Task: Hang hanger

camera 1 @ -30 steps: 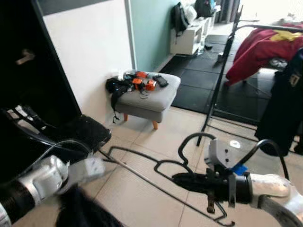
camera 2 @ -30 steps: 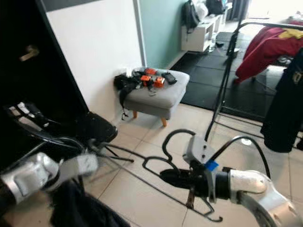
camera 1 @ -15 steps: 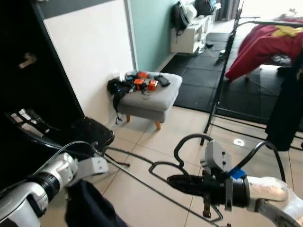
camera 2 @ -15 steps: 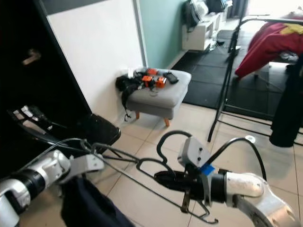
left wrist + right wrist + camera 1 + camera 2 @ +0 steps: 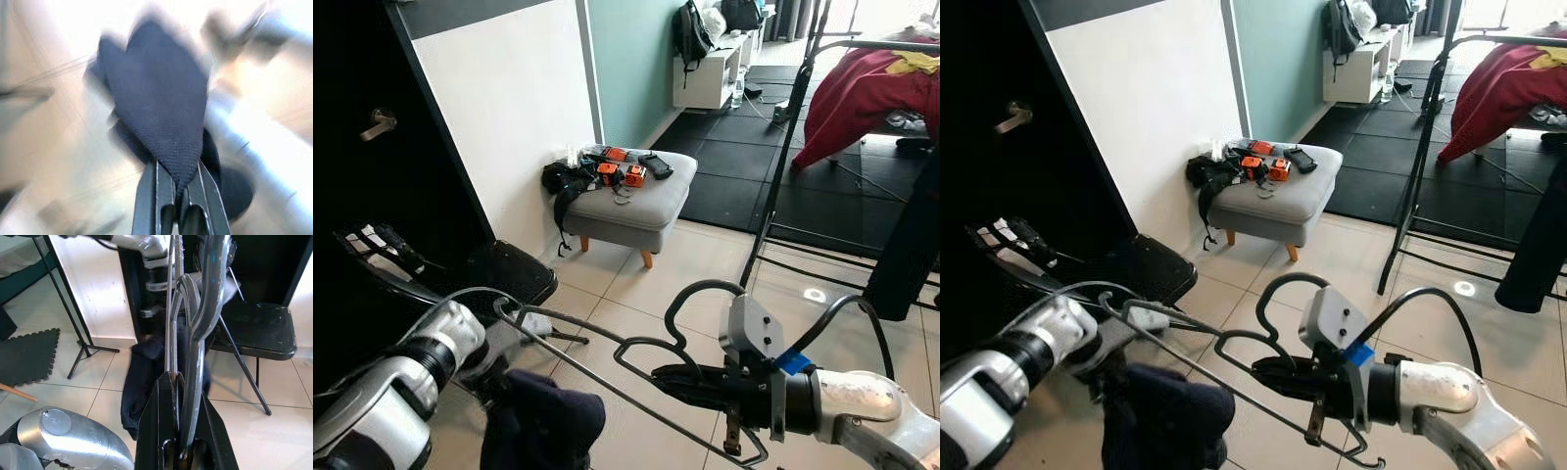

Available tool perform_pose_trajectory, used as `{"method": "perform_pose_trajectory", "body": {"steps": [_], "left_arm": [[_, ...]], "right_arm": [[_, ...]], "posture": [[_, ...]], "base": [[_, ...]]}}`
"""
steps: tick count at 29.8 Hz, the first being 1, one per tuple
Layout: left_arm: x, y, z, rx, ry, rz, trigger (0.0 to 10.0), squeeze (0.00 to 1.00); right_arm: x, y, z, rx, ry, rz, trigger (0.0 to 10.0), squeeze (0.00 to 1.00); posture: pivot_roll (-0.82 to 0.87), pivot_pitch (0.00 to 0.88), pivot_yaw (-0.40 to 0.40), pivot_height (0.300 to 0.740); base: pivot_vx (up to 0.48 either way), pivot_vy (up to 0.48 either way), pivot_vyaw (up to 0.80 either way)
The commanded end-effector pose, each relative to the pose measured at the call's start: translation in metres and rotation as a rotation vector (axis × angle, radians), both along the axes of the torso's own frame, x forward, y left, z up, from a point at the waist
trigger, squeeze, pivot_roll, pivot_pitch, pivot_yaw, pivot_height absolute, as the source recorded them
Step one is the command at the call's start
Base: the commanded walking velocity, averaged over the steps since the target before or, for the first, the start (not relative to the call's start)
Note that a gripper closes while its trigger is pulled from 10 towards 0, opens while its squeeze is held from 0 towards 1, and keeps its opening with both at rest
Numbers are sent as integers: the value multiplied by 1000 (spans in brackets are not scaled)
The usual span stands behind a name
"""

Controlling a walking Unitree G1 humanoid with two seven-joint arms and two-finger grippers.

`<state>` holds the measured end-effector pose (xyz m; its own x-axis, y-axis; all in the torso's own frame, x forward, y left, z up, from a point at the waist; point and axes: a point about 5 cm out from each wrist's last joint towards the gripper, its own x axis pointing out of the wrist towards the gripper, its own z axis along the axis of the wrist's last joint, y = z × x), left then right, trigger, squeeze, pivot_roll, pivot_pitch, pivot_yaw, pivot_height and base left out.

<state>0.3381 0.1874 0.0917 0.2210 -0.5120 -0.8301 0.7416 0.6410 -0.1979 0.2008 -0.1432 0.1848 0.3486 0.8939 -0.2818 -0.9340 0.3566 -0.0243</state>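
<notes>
A black wire hanger is held low over the tiled floor, its hook up and its long wire running left. My right gripper is shut on the wire near the hook; the right wrist view shows the fingers clamped on the hanger. My left gripper is shut on a dark navy garment. That garment hangs in a bunch just below the hanger's left end, beside my left arm.
A grey footstool with orange items stands by the white wall. A black folding chair is at the left. A black clothes rack with a red garment stands at the back right, and dark clothing hangs at the right edge.
The left arm has drawn in and the dark garment has swung right, under the hanger's left end. The right gripper keeps its hold on the hanger. The view has shifted slightly.
</notes>
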Motion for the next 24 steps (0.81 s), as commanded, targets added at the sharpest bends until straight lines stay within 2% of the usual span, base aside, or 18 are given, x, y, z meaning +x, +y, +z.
{"method": "perform_pose_trajectory", "body": {"steps": [1,2,3,4,5,6,7,8,9,12,16,19,24], "left_arm": [[7,0,12,-108,-12,103,10000,0],[13,-1,23,-202,-38,205,10000,0],[13,-1,23,-202,-38,205,10000,0],[20,-1,35,-313,-43,308,10000,0],[20,-1,35,-313,-43,308,10000,0],[23,-2,43,-388,-40,369,10000,0],[23,-2,43,-388,-40,369,10000,0],[27,-3,52,-476,-32,431,10000,0],[32,-2,69,-590,-32,509,10000,0],[34,-1,72,-614,-33,524,10000,0],[34,-1,78,-651,1,570,10000,0],[36,-5,94,-738,36,649,10000,0],[34,-16,114,-801,21,588,10000,0]], "right_arm": [[-1,3,1,13,-5,9,10000,0],[0,2,-1,2,1,-8,10000,0],[0,2,-1,2,1,-8,10000,0],[3,-3,-6,-36,16,-53,10000,0],[3,-3,-6,-36,16,-53,10000,0],[5,-7,-10,-64,26,-85,10000,0],[5,-7,-10,-64,26,-85,10000,0],[7,-13,-13,-93,38,-118,10000,0],[10,-27,-15,-137,47,-172,10000,0],[10,-30,-16,-147,48,-184,10000,0],[12,-42,-13,-167,46,-214,10000,0],[12,-63,-16,-280,53,-271,10000,0],[14,-67,-18,-301,38,-304,10000,0]], "posture": [[-104,0,156,740],[-105,0,158,740],[-105,0,158,740],[-106,0,153,740],[-106,0,153,740],[-107,0,154,740],[-107,0,154,740],[-107,0,154,740],[-107,0,154,740],[-107,0,154,740],[-103,0,150,740],[-105,0,149,740],[-106,0,150,740]], "base": [[0,0,0],[0,0,0],[0,0,0],[0,0,0],[0,0,0],[0,0,0],[0,0,0],[0,0,0],[0,0,0],[0,0,0],[0,0,0],[0,0,0],[0,0,0]]}}
